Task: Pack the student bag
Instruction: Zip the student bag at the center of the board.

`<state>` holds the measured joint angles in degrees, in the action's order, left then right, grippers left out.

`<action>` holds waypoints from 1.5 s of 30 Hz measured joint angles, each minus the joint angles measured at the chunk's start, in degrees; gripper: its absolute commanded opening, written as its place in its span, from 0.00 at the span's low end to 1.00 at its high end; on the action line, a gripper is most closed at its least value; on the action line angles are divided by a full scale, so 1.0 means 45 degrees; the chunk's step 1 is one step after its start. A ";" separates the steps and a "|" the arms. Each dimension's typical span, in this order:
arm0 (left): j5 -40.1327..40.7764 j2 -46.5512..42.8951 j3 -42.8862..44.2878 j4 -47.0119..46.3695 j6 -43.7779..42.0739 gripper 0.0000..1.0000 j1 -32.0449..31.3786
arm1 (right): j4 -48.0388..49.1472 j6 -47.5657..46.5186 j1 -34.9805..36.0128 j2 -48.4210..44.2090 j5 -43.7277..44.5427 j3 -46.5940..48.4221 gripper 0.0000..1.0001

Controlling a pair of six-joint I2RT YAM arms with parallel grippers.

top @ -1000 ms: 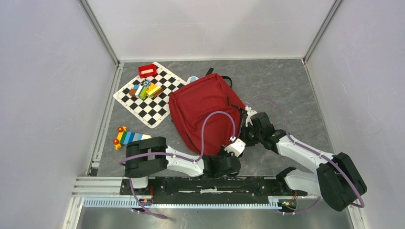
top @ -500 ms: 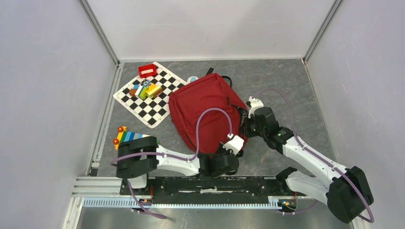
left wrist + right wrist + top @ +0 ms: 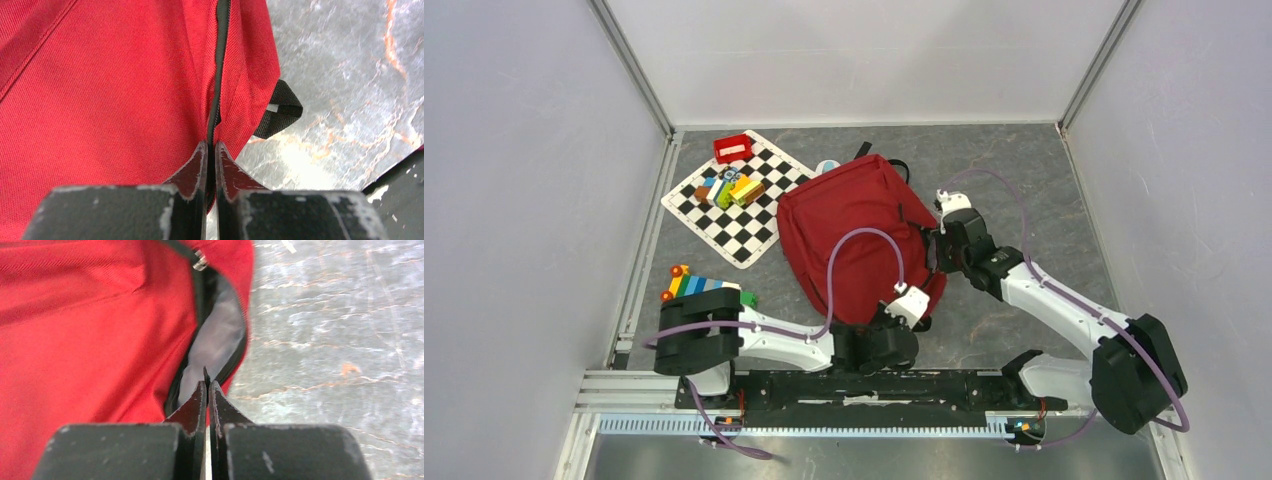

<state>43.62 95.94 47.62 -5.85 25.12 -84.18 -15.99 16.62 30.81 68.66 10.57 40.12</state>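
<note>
Packing looks barely begun: the student bag lies flat in the middle of the bench, and the step in hand appears to be opening its zip rather than loading anything. The left fingers are pressed together on the black zip seam at the bag's near corner, just beside a small black strap loop, apparently pinning the fabric. The right fingers are closed as well, with a thin dark sliver caught between the tips at the edge of the opening. It is most likely the zip's edge or its pull, though the view is too blurred to say which. Beyond those tips the zip gapes a little and shows grey lining, with a metal slider farther along. Nothing can be seen inside the bag through that narrow gap. Everything that might go in still sits outside, to the left of the bag: coloured blocks on a checkered mat, a small red box at the mat's far corner with something pale in it that is too small to identify, and a rainbow toy close to the left arm. What is left, then, is widening the opening, loading and closing.
</note>
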 measured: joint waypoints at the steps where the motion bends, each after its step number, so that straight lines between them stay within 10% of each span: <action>1: -0.0015 -0.0121 -0.0083 0.0146 0.0053 0.02 -0.0053 | 0.0019 -0.0117 -0.0087 0.0097 0.0287 0.0087 0.00; 13: 0.0078 -0.2016 -0.1015 0.0962 0.0359 0.05 -0.0573 | 0.0325 -0.0719 -0.0481 0.1530 0.0272 0.0894 0.00; 18: 0.0257 -0.3177 -0.1180 0.1394 0.0393 0.64 -0.0651 | 0.0913 -0.0865 -0.0573 0.1389 -0.0534 0.1020 0.00; 26: -0.0087 -0.2599 0.0641 0.0525 -0.0257 0.90 -0.0223 | 0.1647 -0.0495 -0.0860 -0.0141 -0.0899 0.0248 0.00; 34: -0.1161 -0.0665 0.2016 0.0170 -0.0253 0.91 0.1496 | 0.1622 -0.0223 -0.0860 -0.0908 -0.1209 -0.0102 0.00; 45: -0.1778 0.1491 0.3745 -0.0121 -0.0500 0.55 0.2331 | 0.1457 -0.0087 -0.0860 -0.1307 -0.1375 -0.0136 0.00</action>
<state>35.62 102.65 64.47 -6.39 22.87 -73.69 -9.43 16.23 26.94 62.78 4.38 39.51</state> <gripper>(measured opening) 0.613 0.004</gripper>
